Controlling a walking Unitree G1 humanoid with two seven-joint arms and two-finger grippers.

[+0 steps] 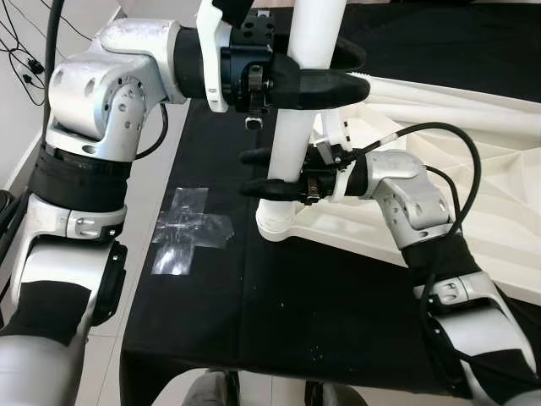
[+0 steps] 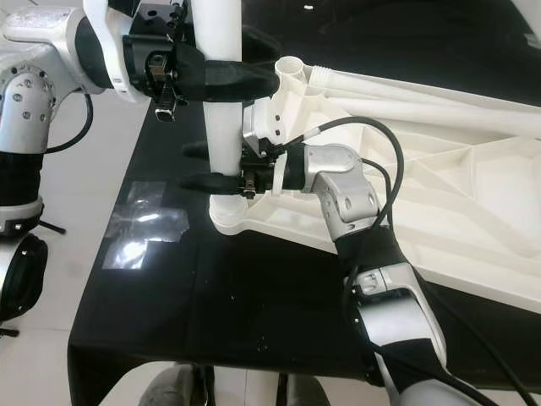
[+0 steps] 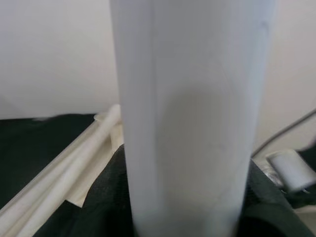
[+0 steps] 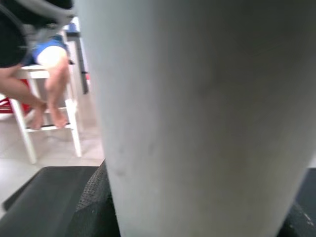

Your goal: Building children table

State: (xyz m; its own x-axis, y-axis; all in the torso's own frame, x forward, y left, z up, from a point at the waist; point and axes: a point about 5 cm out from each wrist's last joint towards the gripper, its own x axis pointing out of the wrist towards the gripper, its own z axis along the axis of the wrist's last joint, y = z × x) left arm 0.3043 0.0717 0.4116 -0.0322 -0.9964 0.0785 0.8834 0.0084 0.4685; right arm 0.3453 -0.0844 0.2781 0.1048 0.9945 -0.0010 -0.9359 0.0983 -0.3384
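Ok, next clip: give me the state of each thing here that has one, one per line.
white table leg: upright, its foot in the corner socket of the tabletop
white tabletop: lying upside down on the black cloth
left gripper: shut on the leg, high up
right gripper: shut on the leg, low down near the socket
clear tape: stuck flat on the cloth

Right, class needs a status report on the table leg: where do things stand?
Left hand clamped high on the white table leg. Right hand gripping it low. Leg upright in tabletop corner socket. Nothing in the way.

three table legs (image 1: 297, 127), one tabletop (image 1: 473, 186), two claws
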